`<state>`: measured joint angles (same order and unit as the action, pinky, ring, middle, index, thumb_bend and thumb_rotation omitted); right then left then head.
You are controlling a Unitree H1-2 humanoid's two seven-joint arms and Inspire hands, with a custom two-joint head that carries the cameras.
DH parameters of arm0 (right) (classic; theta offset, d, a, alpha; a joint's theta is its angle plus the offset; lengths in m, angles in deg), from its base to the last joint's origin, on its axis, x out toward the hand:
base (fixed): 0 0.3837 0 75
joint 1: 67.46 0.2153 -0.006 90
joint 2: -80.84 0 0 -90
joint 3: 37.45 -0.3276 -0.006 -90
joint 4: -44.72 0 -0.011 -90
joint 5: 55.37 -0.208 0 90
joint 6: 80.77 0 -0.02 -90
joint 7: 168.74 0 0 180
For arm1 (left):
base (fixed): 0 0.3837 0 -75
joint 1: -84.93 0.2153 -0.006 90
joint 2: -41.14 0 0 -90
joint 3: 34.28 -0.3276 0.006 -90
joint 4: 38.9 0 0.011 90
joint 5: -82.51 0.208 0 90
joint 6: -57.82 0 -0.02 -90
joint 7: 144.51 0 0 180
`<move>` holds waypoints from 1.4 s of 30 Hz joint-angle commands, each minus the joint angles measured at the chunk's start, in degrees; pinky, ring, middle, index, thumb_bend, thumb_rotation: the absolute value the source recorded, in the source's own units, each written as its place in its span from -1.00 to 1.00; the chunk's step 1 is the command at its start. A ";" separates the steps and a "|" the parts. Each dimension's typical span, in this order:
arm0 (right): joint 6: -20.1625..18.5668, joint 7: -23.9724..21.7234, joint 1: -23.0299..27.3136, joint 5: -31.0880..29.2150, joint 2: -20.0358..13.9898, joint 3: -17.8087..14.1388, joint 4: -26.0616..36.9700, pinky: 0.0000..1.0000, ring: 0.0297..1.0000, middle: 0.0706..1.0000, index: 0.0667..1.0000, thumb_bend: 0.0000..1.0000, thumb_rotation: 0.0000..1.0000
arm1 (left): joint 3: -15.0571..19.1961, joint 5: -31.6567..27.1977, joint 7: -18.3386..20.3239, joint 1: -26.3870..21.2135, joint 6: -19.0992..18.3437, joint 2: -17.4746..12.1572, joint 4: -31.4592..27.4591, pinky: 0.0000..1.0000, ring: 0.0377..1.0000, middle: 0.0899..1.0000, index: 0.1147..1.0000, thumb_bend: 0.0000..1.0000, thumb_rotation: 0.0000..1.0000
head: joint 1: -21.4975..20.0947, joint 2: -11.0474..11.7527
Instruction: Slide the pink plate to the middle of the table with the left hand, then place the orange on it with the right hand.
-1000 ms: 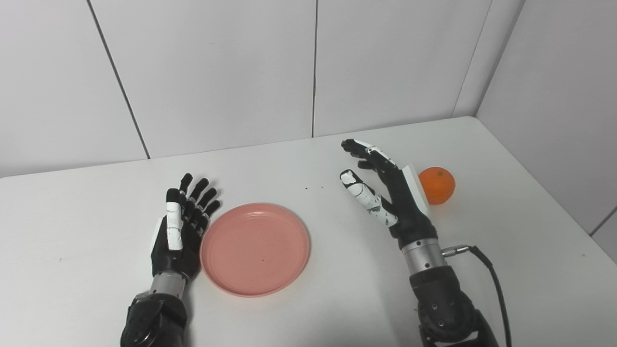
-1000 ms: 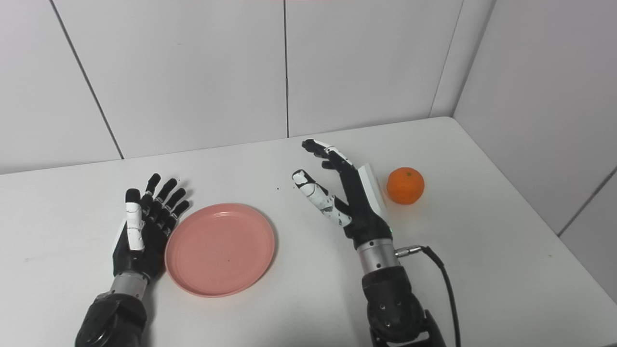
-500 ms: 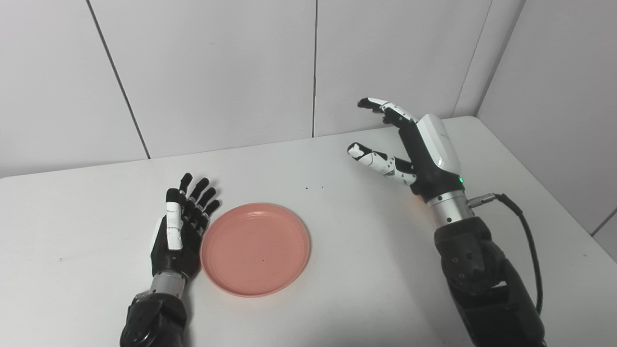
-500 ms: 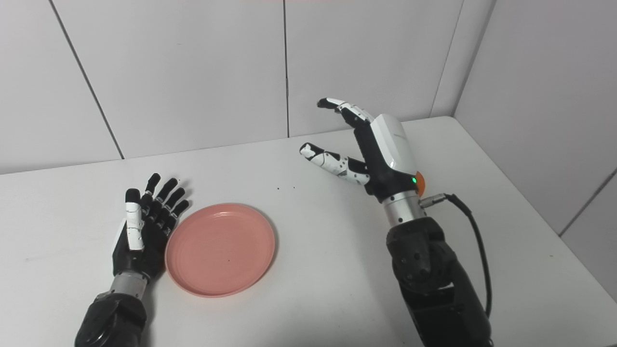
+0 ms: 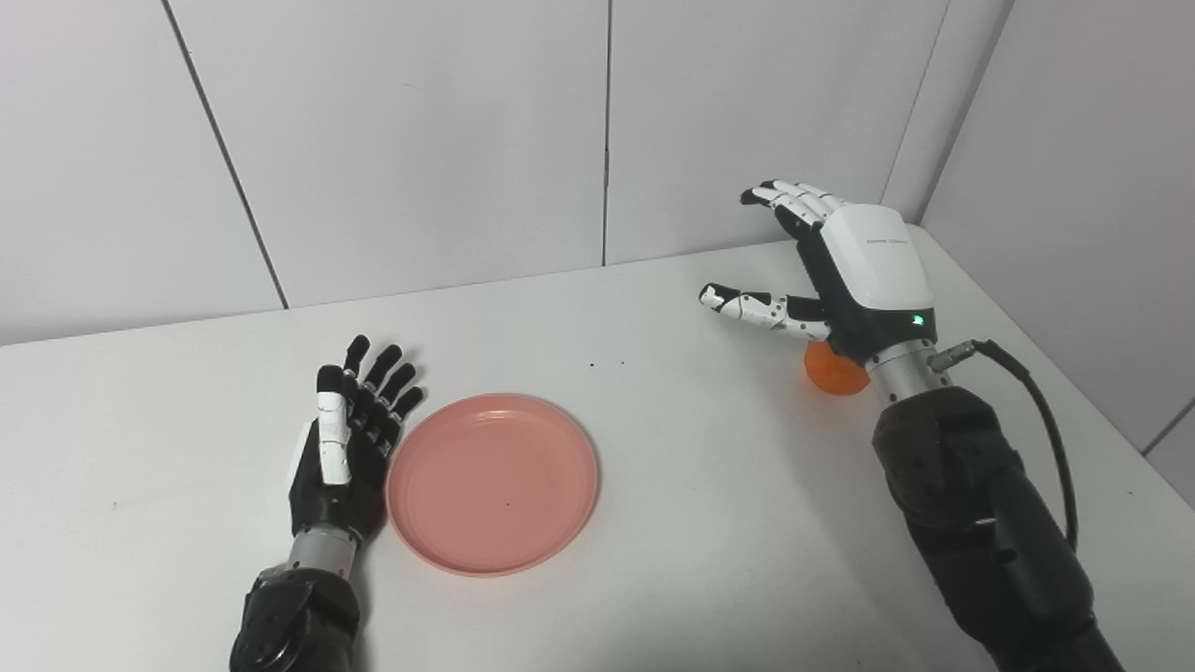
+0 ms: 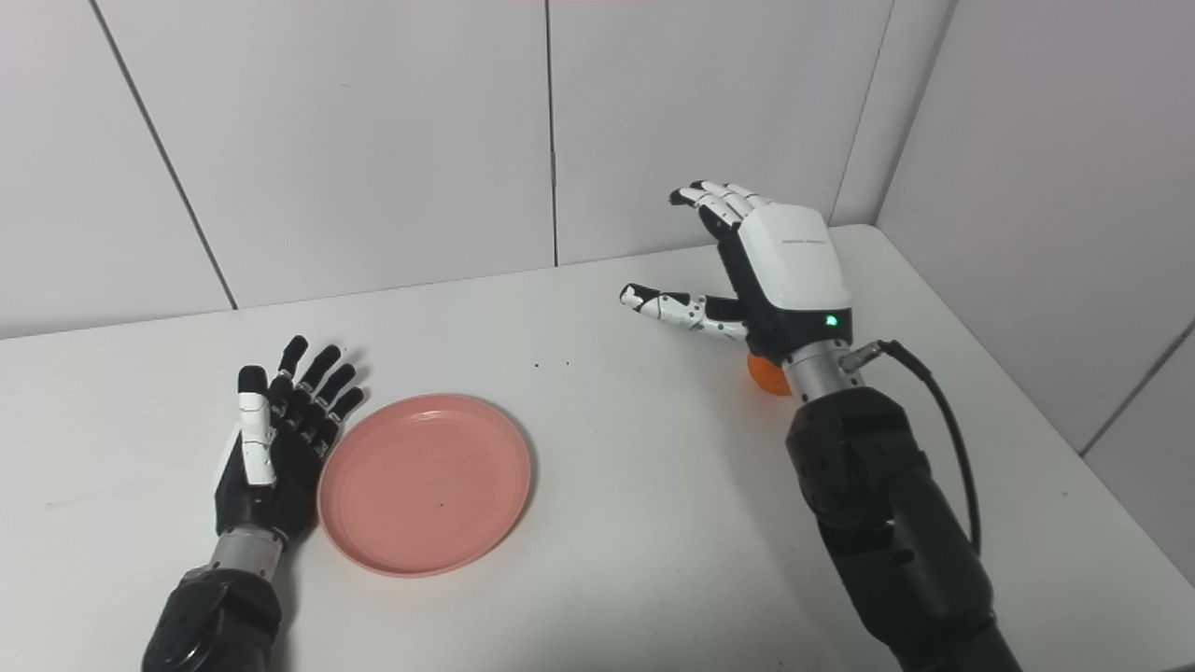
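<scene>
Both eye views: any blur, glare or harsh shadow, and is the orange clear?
Left eye view: sharp, evenly lit, soft shadow at the pink plate rim, no glare. Right eye view: equally sharp; the orange shows only as a sliver under the right robot hand.

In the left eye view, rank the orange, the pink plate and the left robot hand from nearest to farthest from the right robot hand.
Measured from the right robot hand:
1. Orange, just under its wrist, partly hidden.
2. Pink plate, mid-table, to its left.
3. Left robot hand, open, beside the plate's far left edge.
</scene>
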<state>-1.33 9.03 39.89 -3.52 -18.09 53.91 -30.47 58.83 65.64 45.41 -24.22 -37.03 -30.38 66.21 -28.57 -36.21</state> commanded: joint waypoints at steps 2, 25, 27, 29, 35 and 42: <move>0.03 1.97 1.19 1.33 -2.07 -1.57 -0.67 0.63 0.66 0.66 0.52 0.71 1.00 | -0.14 0.40 -0.36 0.85 -1.44 -0.12 1.69 0.83 0.83 0.86 1.00 1.00 0.75 | 0.07 0.03; 2.42 10.08 1.87 -3.34 -6.57 -2.72 -18.95 0.51 0.61 0.62 0.53 0.75 1.00 | -0.11 0.00 -0.35 1.17 -2.29 0.16 0.98 0.84 0.82 0.85 1.00 0.97 0.75 | 0.20 -0.24; 3.43 11.37 1.95 -3.88 -6.86 -2.52 -20.70 0.50 0.60 0.62 0.52 0.73 1.00 | -0.13 -0.03 -0.38 1.22 -2.44 0.23 0.86 0.84 0.82 0.85 1.00 0.96 0.75 | 0.38 -0.25; 4.48 12.83 2.09 -4.17 -7.21 -2.08 -22.67 0.48 0.58 0.61 0.52 0.71 1.00 | -0.21 0.09 -0.49 1.34 -2.57 0.30 0.61 0.83 0.83 0.85 1.00 0.96 0.75 | 0.56 -0.31; 4.76 13.83 2.50 -5.45 -7.53 -0.58 -25.35 0.50 0.58 0.61 0.52 0.68 1.00 | -0.31 0.32 -0.68 1.58 -2.63 0.31 0.43 0.81 0.82 0.85 1.00 0.97 0.75 | 0.57 -0.47; 7.43 16.72 3.10 -6.15 -8.10 1.26 -28.23 0.44 0.54 0.56 0.48 0.63 1.00 | -0.41 0.56 -0.73 1.72 -2.37 0.25 0.59 0.84 0.82 0.84 1.00 0.96 0.75 | 0.76 -0.46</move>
<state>3.57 23.50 40.59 -9.64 -24.14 55.42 -59.41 58.75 65.60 45.50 -23.91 -37.23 -30.33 65.67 -27.86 -36.74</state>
